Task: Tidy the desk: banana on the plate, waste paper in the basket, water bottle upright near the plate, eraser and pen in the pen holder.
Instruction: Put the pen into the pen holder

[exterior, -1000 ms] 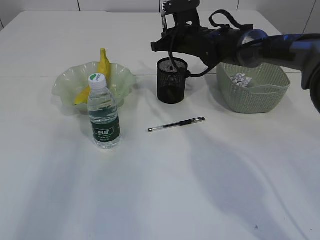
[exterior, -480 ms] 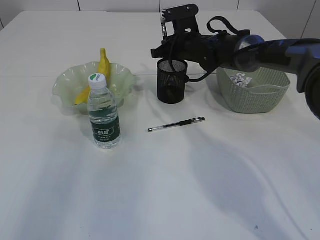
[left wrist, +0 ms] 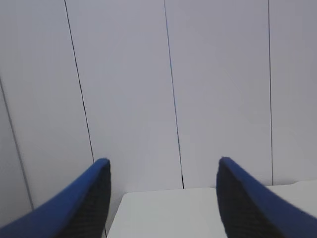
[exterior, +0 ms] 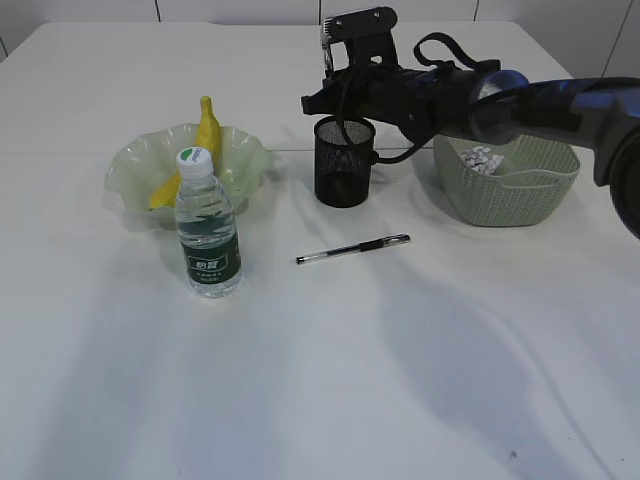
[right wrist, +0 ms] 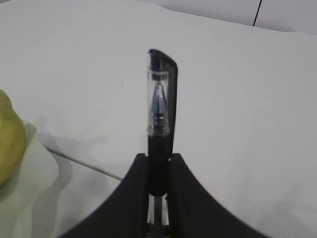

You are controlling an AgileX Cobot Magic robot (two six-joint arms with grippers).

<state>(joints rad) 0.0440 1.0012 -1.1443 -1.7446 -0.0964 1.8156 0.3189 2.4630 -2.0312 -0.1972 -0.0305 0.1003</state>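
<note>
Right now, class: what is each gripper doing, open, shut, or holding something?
Left gripper: open, holding nothing, facing the wall.
Right gripper: shut on a capped pen, above the pen holder.

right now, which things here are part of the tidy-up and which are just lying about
Job in hand: banana, plate, water bottle, pen holder, basket, waste paper, loose pen, second pen in the right gripper.

Just lying about: nothing that shows. The eraser is not in view.
</note>
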